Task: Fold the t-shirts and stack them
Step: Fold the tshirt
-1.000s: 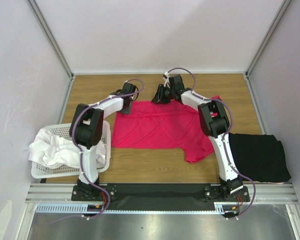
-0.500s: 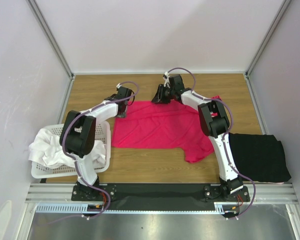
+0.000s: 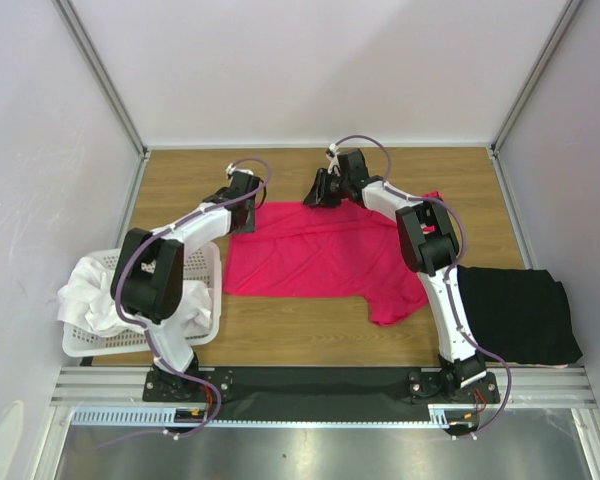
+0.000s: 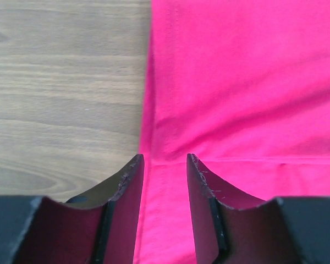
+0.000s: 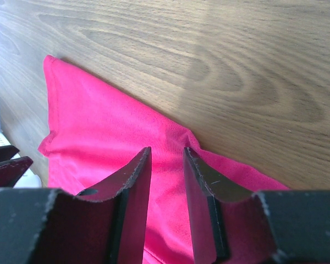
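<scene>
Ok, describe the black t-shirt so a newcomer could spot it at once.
Start at the near right corner of the wooden table. The black t-shirt lies there as a compact rectangle. Unlike the crimson-pink t-shirt spread to its left, it is dark and squared.

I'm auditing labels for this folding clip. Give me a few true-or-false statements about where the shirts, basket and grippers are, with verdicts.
1. The pink t-shirt lies spread on the table. True.
2. The black t-shirt is in the basket. False: it lies on the table at the right near corner, and the basket holds white t-shirts.
3. The left gripper has its jaws apart over the pink t-shirt's edge. True.
4. The basket stands on the right side. False: it is on the left.
5. The right gripper is at the pink t-shirt's far edge. True.
</scene>
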You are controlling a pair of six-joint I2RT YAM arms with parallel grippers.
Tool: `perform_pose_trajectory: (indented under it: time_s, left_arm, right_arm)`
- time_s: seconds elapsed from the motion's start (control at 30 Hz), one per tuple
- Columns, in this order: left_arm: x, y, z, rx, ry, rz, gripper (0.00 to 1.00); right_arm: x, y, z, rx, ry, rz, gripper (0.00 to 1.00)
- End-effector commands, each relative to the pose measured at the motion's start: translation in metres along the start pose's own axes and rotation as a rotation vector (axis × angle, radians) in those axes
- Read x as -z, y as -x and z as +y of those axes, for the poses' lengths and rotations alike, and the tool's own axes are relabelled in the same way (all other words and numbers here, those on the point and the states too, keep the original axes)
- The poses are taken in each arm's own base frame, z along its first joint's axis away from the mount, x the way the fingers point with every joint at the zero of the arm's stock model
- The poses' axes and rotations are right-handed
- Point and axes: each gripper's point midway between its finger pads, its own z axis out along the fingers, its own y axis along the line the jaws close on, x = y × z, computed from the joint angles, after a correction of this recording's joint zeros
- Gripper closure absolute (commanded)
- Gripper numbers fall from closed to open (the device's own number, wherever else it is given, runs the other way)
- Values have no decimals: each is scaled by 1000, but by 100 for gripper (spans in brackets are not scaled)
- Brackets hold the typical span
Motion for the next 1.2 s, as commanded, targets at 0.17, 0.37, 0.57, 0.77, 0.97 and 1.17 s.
perform_pose_trajectory:
  time_s: [0.17, 0.37, 0.57, 0.77, 0.97, 1.17]
  left_arm:
    - [-7, 9, -20, 143, -63, -23, 58]
    - [-13, 7, -11, 156, -19, -21, 60]
    - [-23, 12, 4, 190, 12, -27, 60]
    - [-34, 30, 9, 220, -19, -51, 62]
    - [-49, 36, 1, 218, -52, -55, 64]
    - [-57, 40, -1, 215, -48, -56, 74]
  right_arm:
    - [4, -12, -17, -5, -71, 26, 64]
    - [7, -11, -17, 2, -75, 25, 64]
    - [6, -13, -18, 2, -75, 28, 64]
    - [7, -13, -18, 3, -74, 29, 64]
    - [8, -12, -19, 5, -76, 28, 64]
    - [8, -13, -20, 2, -78, 29, 64]
